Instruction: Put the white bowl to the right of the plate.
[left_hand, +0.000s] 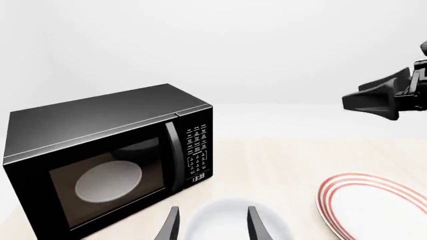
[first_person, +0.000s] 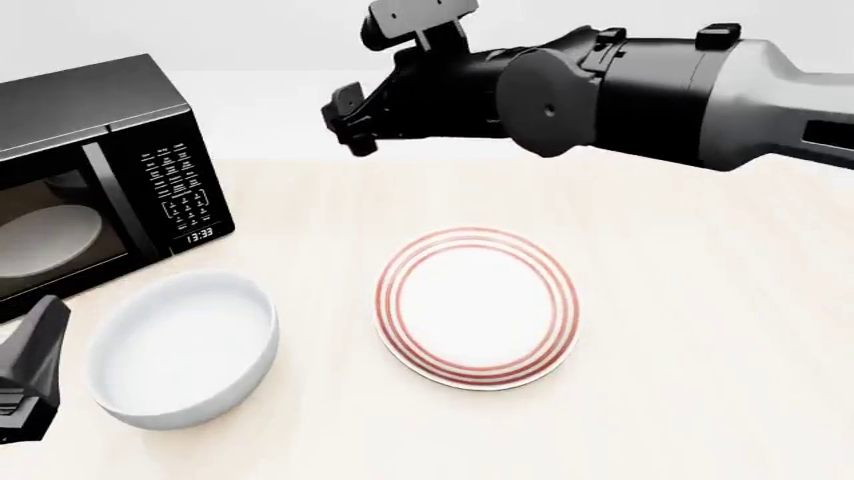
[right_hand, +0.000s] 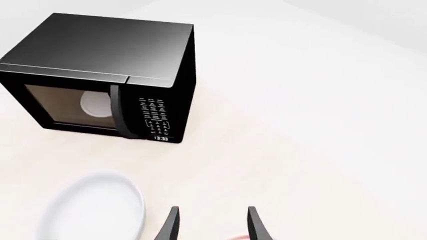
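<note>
The white bowl (first_person: 187, 345) stands on the table to the left of the plate (first_person: 477, 305), a flat white disc with red rings. My left gripper (first_person: 30, 365) hovers at the near left edge, just left of the bowl and not touching it. In the left wrist view its fingers are spread open (left_hand: 213, 210), with the bowl (left_hand: 230, 222) beyond them and the plate (left_hand: 373, 205) off to the side. My right gripper (first_person: 350, 118) hangs high above the table behind the plate. It is open and empty (right_hand: 212, 210), with the bowl (right_hand: 93, 212) seen below it.
A black microwave (first_person: 94, 190) with its door shut stands at the back left, close behind the bowl; a pale disc shows through its door. The right arm (first_person: 641, 95) stretches across the back of the scene. Bare wood (first_person: 721, 330) lies to the right of the plate.
</note>
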